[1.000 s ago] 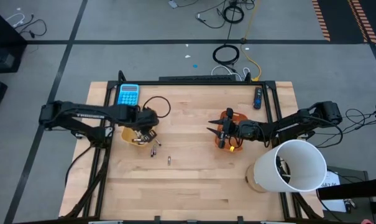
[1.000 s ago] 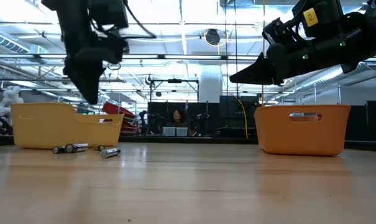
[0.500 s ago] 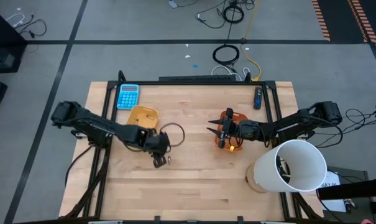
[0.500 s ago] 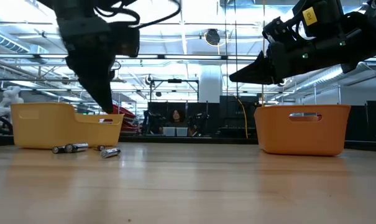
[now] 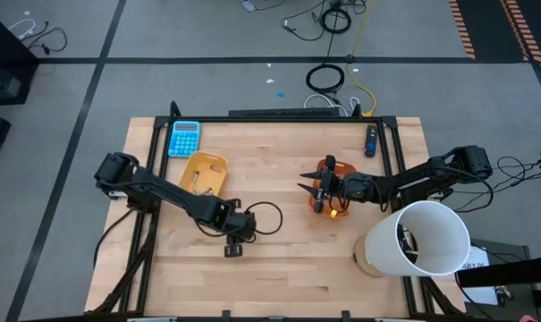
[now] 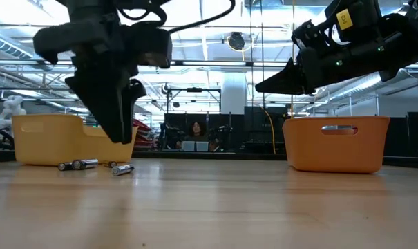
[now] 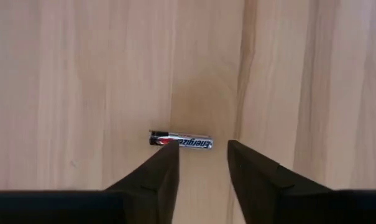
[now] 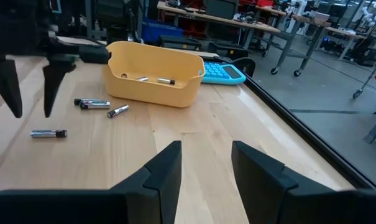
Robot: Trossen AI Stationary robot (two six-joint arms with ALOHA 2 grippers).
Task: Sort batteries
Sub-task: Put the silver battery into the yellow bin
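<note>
My left gripper (image 7: 202, 149) is open and points down over a loose dark-and-silver battery (image 7: 181, 142) that lies flat on the wood. In the right wrist view its fingers (image 8: 50, 84) hang just above that battery (image 8: 49, 133) without touching it. More batteries (image 8: 92, 103) lie by the yellow tray (image 5: 203, 173), and some lie inside it (image 8: 165, 81). My right gripper (image 8: 203, 155) is open and hovers over the orange tray (image 5: 333, 204), which stands right of the table's middle. In the high view the left gripper (image 5: 233, 249) hides its battery.
A blue calculator (image 5: 185, 136) lies at the far left of the table, and a dark remote-like stick (image 5: 371, 140) at the far right edge. A big white cylinder (image 5: 420, 237) stands at the near right corner. A black cable loop (image 5: 266, 217) trails from the left arm.
My left arm has swung from above the yellow tray toward the near edge and to the right. It now stands over the loose battery near the table's middle. The right arm and the trays have kept still.
</note>
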